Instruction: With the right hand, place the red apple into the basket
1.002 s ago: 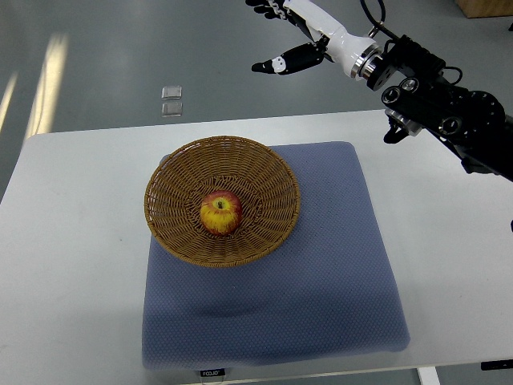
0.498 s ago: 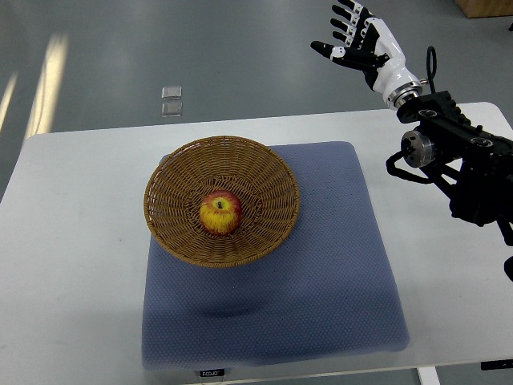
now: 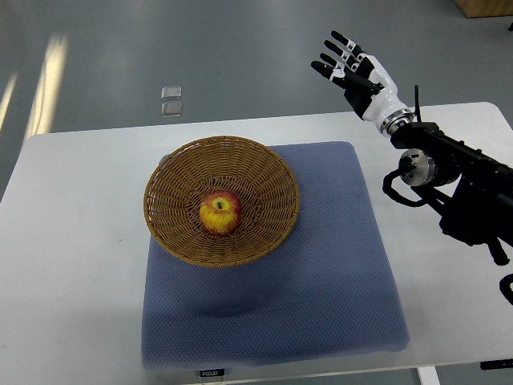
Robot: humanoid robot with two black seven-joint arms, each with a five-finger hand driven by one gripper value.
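Right hand (image 3: 358,72) spread wide, seemingly empty; red apple (image 3: 220,212) sits in basket (image 3: 172,188).

Looks like a robot lab or test room. Shows a plain white table (image 3: 72,241) with a blue mat (image 3: 321,297) as work area, standing on a smooth grey floor (image 3: 120,48) with light reflections, and a wooden furniture corner (image 3: 485,8) at the upper right.

Red-yellow apple (image 3: 220,212), brown woven basket (image 3: 264,172), blue dotted mat (image 3: 321,273)
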